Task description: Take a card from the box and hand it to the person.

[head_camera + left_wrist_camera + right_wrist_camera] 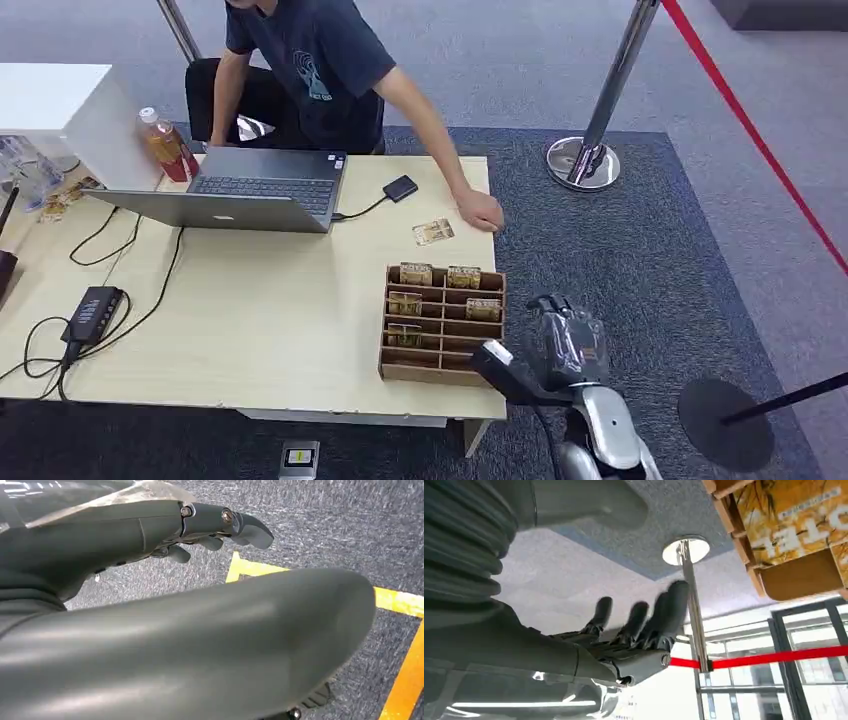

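A wooden slotted box (384,335) stands at the table's near right corner, with several yellow-patterned cards (416,273) upright in its far slots. One loose card (433,232) lies flat on the table beyond the box, next to the person's hand (483,212) resting near the table edge. My right hand (565,345) hovers just right of the box, off the table's edge, holding nothing. The right wrist view shows that right hand (634,630) with fingers spread and empty, beside the box (774,575) and a card (794,515). My left hand (200,530) hangs over the carpet, empty, fingers loosely extended.
An open laptop (250,188) sits at the table's far side with a black drive (400,188) cabled to it. An orange-drink bottle (166,145) stands far left, a power adapter (92,312) with cables near left. A chrome stanchion (590,150) and red rope (740,110) stand right.
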`<move>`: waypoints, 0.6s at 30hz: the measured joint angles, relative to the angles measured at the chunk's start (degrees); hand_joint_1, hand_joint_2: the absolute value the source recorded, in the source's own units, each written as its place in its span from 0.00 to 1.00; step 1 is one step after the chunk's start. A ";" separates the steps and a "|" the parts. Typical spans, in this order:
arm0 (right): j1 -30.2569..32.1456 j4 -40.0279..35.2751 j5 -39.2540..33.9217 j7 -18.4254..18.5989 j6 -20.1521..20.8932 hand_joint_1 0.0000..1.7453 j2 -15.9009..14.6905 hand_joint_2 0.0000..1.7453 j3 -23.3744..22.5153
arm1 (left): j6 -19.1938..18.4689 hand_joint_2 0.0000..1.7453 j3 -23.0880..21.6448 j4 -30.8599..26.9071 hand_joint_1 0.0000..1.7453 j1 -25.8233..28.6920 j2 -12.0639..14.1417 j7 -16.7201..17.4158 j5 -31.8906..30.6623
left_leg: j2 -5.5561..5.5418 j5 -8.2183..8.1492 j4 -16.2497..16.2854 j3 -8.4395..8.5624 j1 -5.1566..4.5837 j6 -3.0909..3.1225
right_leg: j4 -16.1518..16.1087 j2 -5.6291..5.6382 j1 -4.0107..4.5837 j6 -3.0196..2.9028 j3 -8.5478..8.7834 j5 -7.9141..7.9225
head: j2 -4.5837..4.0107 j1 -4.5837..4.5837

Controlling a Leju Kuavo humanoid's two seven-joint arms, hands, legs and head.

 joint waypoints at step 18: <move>-5.36 1.14 -1.18 -2.43 0.64 0.43 0.39 1.00 1.31 | 1.31 0.00 0.13 0.00 0.00 -0.01 -0.13 0.22 2.03 | 0.00 0.00 0.00 -0.01 0.00 0.00 | 0.02 0.00 0.00 0.00 0.00 0.00 | 0.00 0.00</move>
